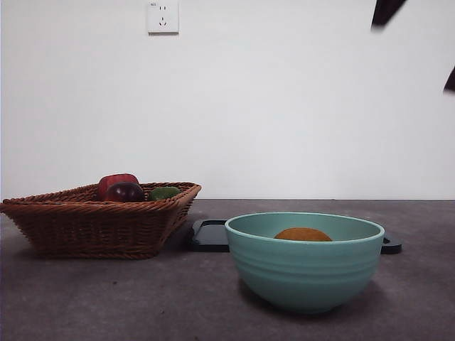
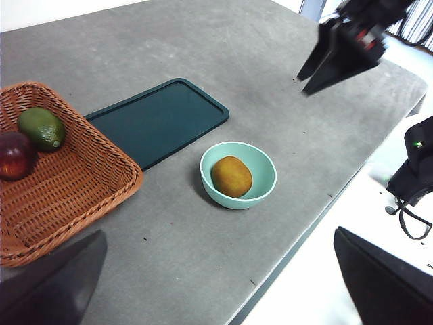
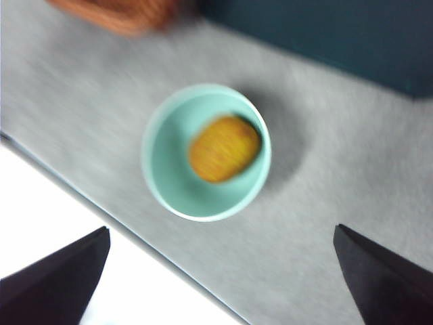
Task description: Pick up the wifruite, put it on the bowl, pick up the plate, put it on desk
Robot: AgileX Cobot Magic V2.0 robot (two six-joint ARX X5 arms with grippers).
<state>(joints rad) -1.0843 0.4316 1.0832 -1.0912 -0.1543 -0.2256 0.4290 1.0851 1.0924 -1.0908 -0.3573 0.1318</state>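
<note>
The orange-brown wifruite (image 1: 303, 234) (image 2: 231, 176) (image 3: 224, 149) lies inside the mint-teal bowl (image 1: 306, 277) (image 2: 265, 177) (image 3: 166, 169), which stands on the grey desk (image 1: 106, 298) (image 2: 203, 47). Just behind the bowl, a dark flat rectangular plate (image 1: 210, 236) (image 2: 159, 120) (image 3: 325, 34) rests on the desk. My right gripper (image 3: 220, 233) (image 2: 306, 84) hovers high above the bowl, open and empty. Higher still and off to the side, my left gripper (image 2: 218, 233) is open with nothing in it.
A brown wicker basket (image 1: 92, 220) (image 2: 67, 189) stands to the left of the plate. It holds a dark purple-red fruit (image 1: 124, 192) (image 2: 15, 154), a green fruit (image 1: 165, 192) (image 2: 42, 127) and a red one (image 1: 117, 180). The desk's front edge (image 2: 298, 244) runs close to the bowl.
</note>
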